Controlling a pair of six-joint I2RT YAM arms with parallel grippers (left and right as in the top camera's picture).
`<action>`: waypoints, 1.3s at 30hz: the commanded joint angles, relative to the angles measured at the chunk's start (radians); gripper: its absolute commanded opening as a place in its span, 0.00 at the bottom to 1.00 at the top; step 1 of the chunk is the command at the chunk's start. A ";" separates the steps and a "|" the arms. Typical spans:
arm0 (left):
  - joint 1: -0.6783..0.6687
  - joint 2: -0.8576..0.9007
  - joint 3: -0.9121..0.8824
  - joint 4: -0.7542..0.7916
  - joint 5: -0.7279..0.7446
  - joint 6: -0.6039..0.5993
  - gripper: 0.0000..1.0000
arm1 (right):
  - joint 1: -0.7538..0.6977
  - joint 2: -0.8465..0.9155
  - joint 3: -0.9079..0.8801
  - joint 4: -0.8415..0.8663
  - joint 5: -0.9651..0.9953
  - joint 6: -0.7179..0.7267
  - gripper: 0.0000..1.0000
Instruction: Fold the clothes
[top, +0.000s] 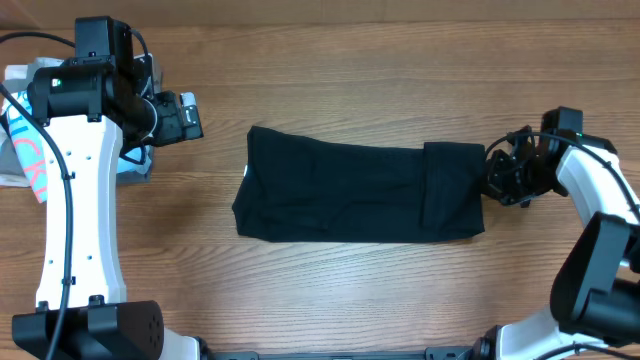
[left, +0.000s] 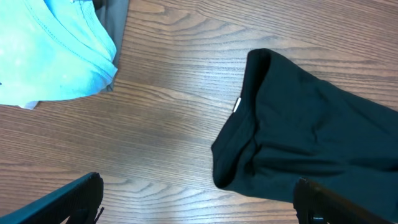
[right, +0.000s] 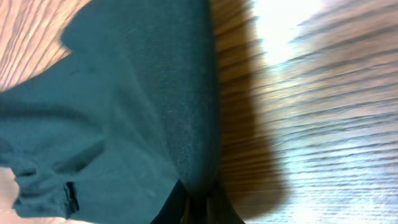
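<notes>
1. The black T-shirt (top: 350, 192) lies flat in the middle of the desk (top: 330, 300). It is folded into a long strip.
2. Its long way runs from the left edge of the desk toward the right edge. The end with the small white tag (left: 237, 104) points to the left edge. The other end points to the right edge, and a flap (top: 452, 190) of cloth is folded over there.
3. The right fingers (right: 171, 214) are right at the end of the shirt that is nearest the right edge. They look pressed together on the rim of the cloth, pinching it. The wrist view is blurry, so this is not fully sure.
4. The left fingers (left: 74, 199) are spread wide and hold nothing. They hang over the desk near the far left corner, apart from the shirt. The tag end lies off to their right, with bare wood in between.
5. A light-blue shirt (left: 50, 56) sits by the left edge. It is not the one to fold.
6. The right fingers are much nearer to the shirt. So the next fold most likely starts from the right end and goes along the long way, toward the left edge.
</notes>
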 joint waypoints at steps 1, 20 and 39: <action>-0.007 0.000 0.010 0.005 0.011 0.023 1.00 | 0.070 -0.051 0.032 -0.004 0.029 0.003 0.04; -0.007 0.000 0.010 0.010 0.011 0.022 1.00 | 0.476 -0.051 0.091 0.005 0.254 0.200 0.04; -0.007 0.000 0.010 0.008 0.011 0.023 1.00 | 0.652 -0.043 0.180 -0.066 0.287 0.220 0.04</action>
